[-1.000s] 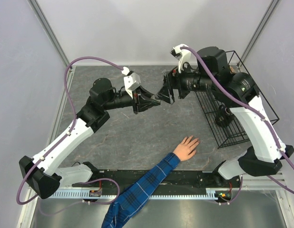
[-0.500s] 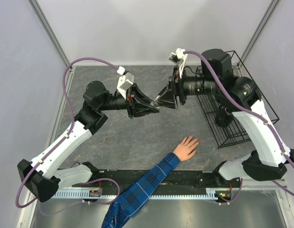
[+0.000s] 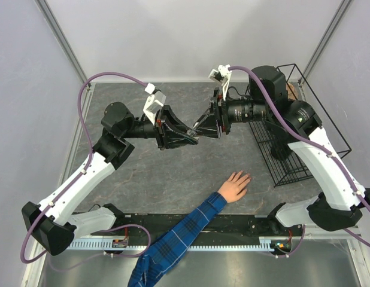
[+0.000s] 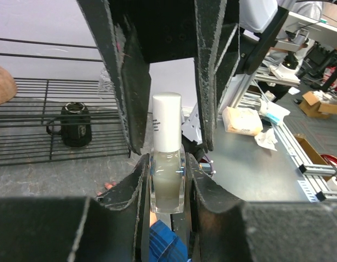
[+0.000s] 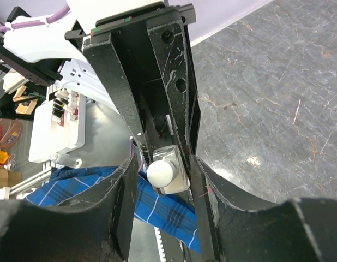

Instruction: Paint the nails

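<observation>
Polish bottle point(image 4: 167, 185) clamped in left end effector point(image 4: 167, 164); right end effector point(image 5: 162, 164) newly narrowed around cap point(image 4: 167, 123), not touching; uncapping looks imminent.

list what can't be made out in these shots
- the nails: top view, too small to pick out on the hand
- the hand: left wrist view, nearly all hidden behind the left end effector and the polish bottle it grips
- print on the white cap: left wrist view, too small to read
</observation>
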### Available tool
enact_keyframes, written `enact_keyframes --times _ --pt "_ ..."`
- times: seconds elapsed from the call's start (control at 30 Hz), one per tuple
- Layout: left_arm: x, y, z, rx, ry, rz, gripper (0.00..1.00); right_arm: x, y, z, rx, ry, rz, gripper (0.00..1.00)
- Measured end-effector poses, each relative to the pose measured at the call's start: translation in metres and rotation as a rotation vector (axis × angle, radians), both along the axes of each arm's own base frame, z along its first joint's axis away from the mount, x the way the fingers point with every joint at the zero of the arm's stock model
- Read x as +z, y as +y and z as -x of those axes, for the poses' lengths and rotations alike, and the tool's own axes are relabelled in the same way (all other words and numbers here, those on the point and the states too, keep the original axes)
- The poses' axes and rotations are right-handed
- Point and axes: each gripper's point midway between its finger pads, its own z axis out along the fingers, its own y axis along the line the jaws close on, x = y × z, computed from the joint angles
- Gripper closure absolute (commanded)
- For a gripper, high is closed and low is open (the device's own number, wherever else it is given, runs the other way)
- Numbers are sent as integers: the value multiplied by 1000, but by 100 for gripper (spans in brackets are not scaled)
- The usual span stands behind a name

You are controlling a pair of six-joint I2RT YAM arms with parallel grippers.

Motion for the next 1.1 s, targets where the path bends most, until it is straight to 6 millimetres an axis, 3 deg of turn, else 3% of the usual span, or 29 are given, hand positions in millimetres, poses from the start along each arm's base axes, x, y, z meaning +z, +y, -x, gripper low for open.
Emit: enact_keyframes --times 0.13,0.33,0.77,0.93,1.1 --pt "-2 1 1 -7 8 -4 98 5 0 -2 -14 -15 -15 50" --pt "-3 2 0 -9 15 -7 98 12 -5 0 -37 -36 -36 61" --pt "-4 3 -1 -5 24 -10 98 10 -4 -7 -48 -45 -43 100" --pt "-10 3 -20 102 26 -27 98 3 -5 -22 -115 -48 -21 100" --pt "-16 2 -62 367 -33 -56 98 -2 -5 -58 -305 -89 21 100"
